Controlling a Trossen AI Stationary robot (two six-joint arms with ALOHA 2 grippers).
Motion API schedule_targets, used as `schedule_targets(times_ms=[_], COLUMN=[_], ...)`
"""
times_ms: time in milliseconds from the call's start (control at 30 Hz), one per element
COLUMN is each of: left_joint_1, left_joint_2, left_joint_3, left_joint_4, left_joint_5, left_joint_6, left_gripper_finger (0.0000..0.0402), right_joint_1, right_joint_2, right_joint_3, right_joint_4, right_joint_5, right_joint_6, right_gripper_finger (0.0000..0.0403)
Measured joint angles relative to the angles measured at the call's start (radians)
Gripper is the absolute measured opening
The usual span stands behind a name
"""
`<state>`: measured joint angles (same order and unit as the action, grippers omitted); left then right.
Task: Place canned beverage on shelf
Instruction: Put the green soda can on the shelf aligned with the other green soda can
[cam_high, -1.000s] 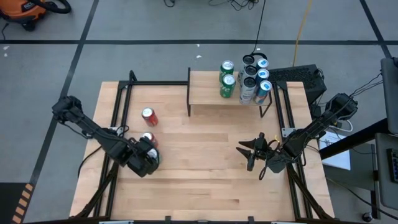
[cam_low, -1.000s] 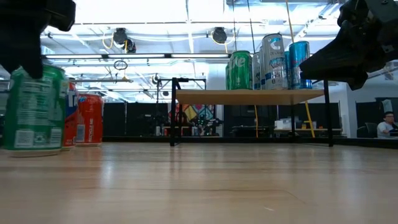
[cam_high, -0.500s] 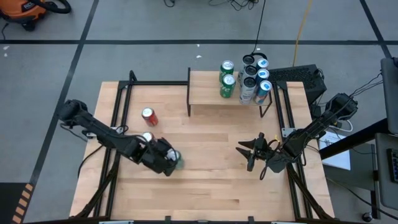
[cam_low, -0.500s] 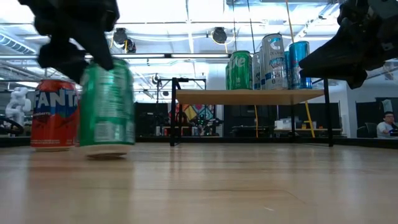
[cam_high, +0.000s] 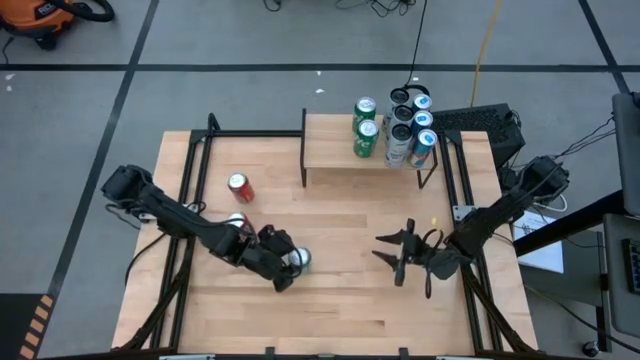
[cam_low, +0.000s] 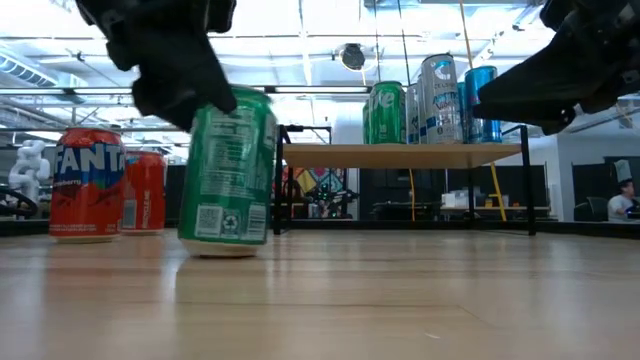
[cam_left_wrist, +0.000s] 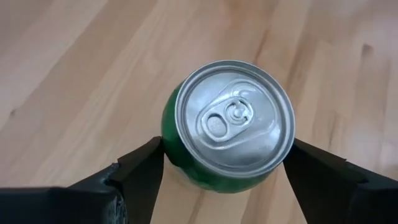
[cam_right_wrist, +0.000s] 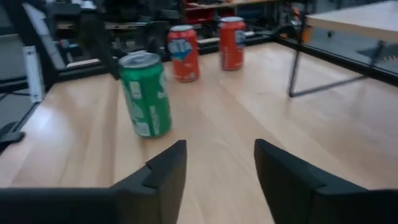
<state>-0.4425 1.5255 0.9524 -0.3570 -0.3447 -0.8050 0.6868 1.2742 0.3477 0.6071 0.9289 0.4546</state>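
Note:
A green can (cam_left_wrist: 230, 118) stands on the wooden tabletop a little left of its middle, between the fingers of my left gripper (cam_high: 297, 260), which is shut on it. The low view shows the can (cam_low: 228, 170) leaning slightly. My right gripper (cam_high: 392, 258) hangs open over the table's right half, pointing level at the can (cam_right_wrist: 146, 93) with nothing between its fingers. The shelf (cam_high: 335, 150) stands on its legs at the far edge, with green cans (cam_high: 365, 128) and silver and blue cans (cam_high: 410, 125) on its right end. My left gripper pinches the green can's side wall (cam_left_wrist: 169, 155), just under the top rim, between its two fingers (cam_left_wrist: 140, 171). They come slanting down from the table's left. The can is nearly upright with its base at the tabletop; whether it rests there or hangs just above I cannot tell.
Two red cans stand on the table's left half, one (cam_high: 239, 187) free and one (cam_high: 237, 221) partly under my left arm. Black frame rails (cam_high: 190, 170) run along both sides. Bare wood lies between the two grippers and in front of the shelf.
My left gripper has gone toward the table's right edge with the green can, past the red cans, and its wrist has turned. The can has stayed nearly upright and close to the tabletop. My right gripper has moved a little and turned slightly, and its fingers stand a little wider apart.

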Motion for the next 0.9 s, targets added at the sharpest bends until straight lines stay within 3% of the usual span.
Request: schedule_targets(times_ms=[200, 333, 600, 833, 900], left_joint_1=[0.003, 0.004, -0.012, -0.008, 0.006], left_joint_2=[0.041, 0.053, 0.053, 0.054, 0.064], left_joint_3=[0.006, 0.007, 0.007, 0.007, 0.007], left_joint_4=[0.176, 0.185, 0.077, 0.101, 0.129], left_joint_5=[-0.033, -0.032, -0.03, -0.011, 0.004], left_joint_6=[0.152, 0.164, 0.138, 0.297, 0.339], left_gripper_finger=[0.0299, 0.0299, 0.0299, 0.0299, 0.0299], right_joint_1=[-0.013, -0.037, -0.108, -0.13, -0.136], right_joint_2=[0.168, 0.261, 0.393, 0.409, 0.39], right_joint_3=[0.0, 0.01, 0.133, 0.207, 0.208], right_joint_4=[0.284, 0.407, 0.414, 0.371, 0.332], right_joint_5=[-0.018, -0.018, -0.122, -0.129, -0.197], right_joint_6=[-0.103, -0.114, -0.182, -0.207, -0.136], right_gripper_finger=[0.0246, 0.0283, 0.0301, 0.0302, 0.0302])
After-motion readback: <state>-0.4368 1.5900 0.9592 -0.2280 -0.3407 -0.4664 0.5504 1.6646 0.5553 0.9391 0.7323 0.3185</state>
